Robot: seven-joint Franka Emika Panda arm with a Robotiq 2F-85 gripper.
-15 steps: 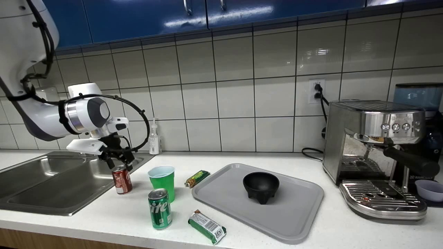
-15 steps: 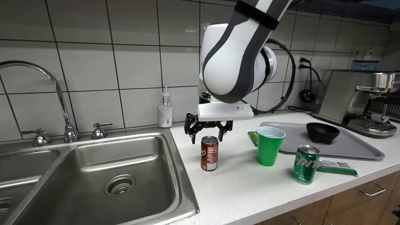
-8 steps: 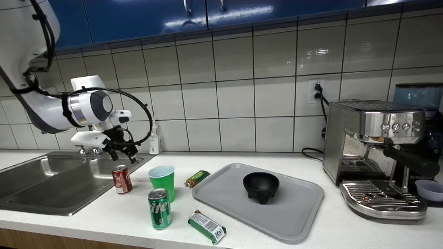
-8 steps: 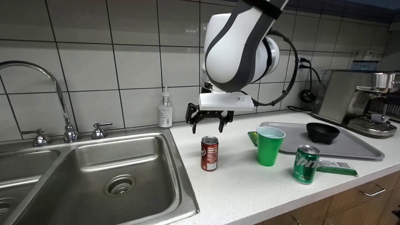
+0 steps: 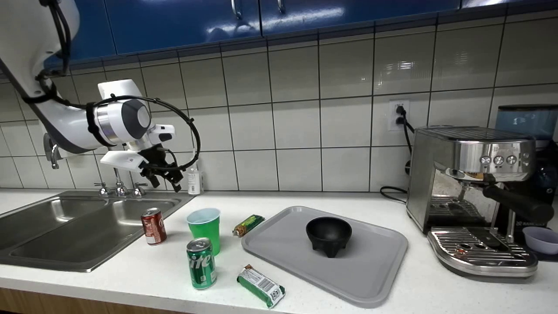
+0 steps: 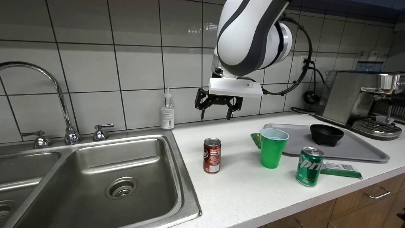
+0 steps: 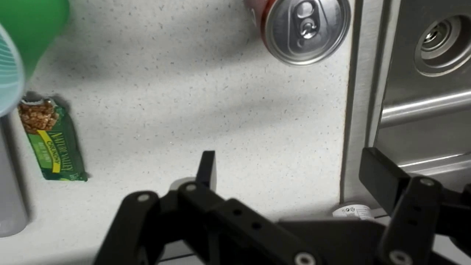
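Since a moment ago, my claw [image 6: 215, 117] has risen farther from the red can [image 6: 212, 156], fingers spread wide. Left to right, the white table [image 6: 240, 183] holds a steel sink [image 6: 155, 185], a green cup [image 6: 273, 152], a grey tray [image 6: 357, 148] and, by its back edge, a coffee machine [image 6: 341, 98]; a tiled wall [image 6: 139, 69] rises behind. The red can stands upright just beside the sink, below my claw and nearer the front edge.

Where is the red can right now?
In both exterior views, the red can stands upright on the counter, just right of the sink and left of the green cup.
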